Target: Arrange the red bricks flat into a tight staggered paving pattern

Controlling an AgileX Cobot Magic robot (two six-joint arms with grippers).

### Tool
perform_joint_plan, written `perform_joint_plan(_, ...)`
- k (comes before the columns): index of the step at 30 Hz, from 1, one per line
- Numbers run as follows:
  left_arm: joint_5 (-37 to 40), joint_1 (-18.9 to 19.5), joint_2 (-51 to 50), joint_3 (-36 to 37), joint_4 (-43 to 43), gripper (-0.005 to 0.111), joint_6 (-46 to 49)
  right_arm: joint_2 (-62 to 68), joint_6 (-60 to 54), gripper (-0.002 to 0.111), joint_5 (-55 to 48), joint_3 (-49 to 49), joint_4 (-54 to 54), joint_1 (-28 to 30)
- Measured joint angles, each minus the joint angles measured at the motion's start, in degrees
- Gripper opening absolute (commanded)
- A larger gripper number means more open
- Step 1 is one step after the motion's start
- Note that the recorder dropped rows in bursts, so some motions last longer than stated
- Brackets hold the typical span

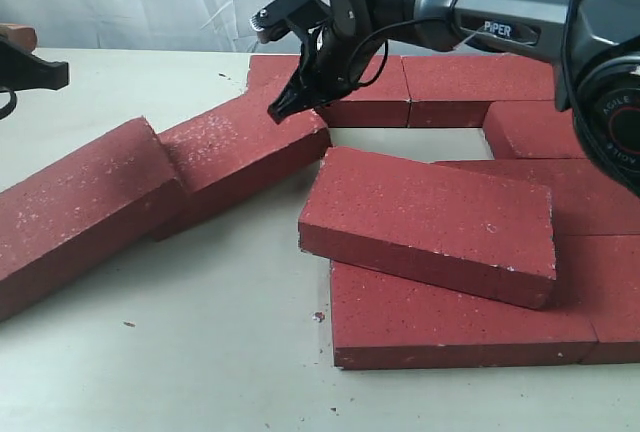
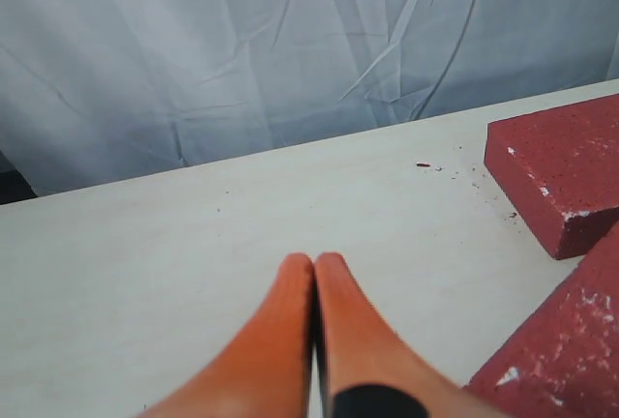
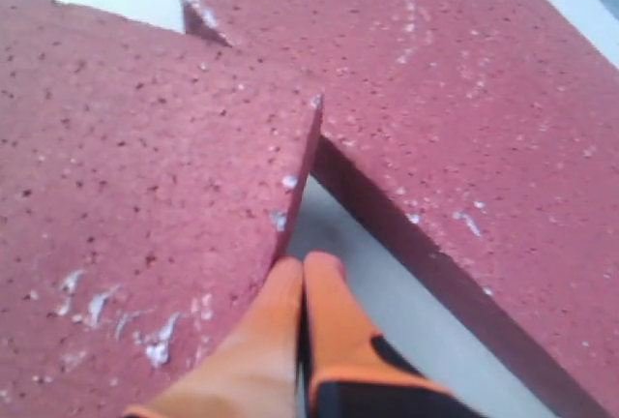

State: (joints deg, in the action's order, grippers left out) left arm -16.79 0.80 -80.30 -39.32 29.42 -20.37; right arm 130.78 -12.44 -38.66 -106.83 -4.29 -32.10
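Note:
Several red bricks lie on the table. A back row (image 1: 420,87) lies flat, and one brick (image 1: 430,222) leans across a flat front brick (image 1: 450,327). Two skewed bricks (image 1: 240,157) (image 1: 80,212) trail off to the left. My right gripper (image 1: 283,107) is shut and empty, its tip at the far corner of the nearer skewed brick. In the right wrist view its fingertips (image 3: 303,268) press against the side of one brick (image 3: 145,176), in a narrow gap beside another (image 3: 464,99). My left gripper (image 2: 314,265) is shut and empty over bare table, seen at the far left (image 1: 60,74).
The pale table (image 1: 200,352) shows in front and to the left. A bare rectangular gap (image 1: 410,142) sits among the back bricks. White cloth (image 2: 290,41) hangs behind the table. Two brick corners (image 2: 561,171) (image 2: 571,350) lie to one side of the left gripper.

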Motion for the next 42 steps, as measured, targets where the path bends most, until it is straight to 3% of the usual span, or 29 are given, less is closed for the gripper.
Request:
perform_joint_plan(18, -0.44, 0.0, 0.0, 0.0, 0.0, 0.0, 0.0, -0.41, -2.75, -0.001, -4.03, 0.0, -1.54, -6.26)
perform_joint_plan(22, -0.49, 0.0, 0.0, 0.0, 0.0, 0.0, -1.29, -1.11, 0.29, -0.001, -4.03, 0.0, -7.5, -4.99)
perform_joint_plan(28, -1.46, 0.0, 0.0, 0.0, 0.0, 0.0, -2.84, 0.88, 1.63, -0.001, -5.02, -0.18, -7.37, -1.74)
perform_joint_plan(35, -1.7, 0.0, 0.0, 0.0, 0.0, 0.0, -3.17, 3.44, 1.76, -0.001, -3.8, -0.18, -4.5, -2.38)
perform_joint_plan(42, -1.7, 0.0, 0.0, 0.0, 0.0, 0.0, -3.7, 3.82, -5.33, -0.001, -1.9, -0.18, 10.55, -3.43)
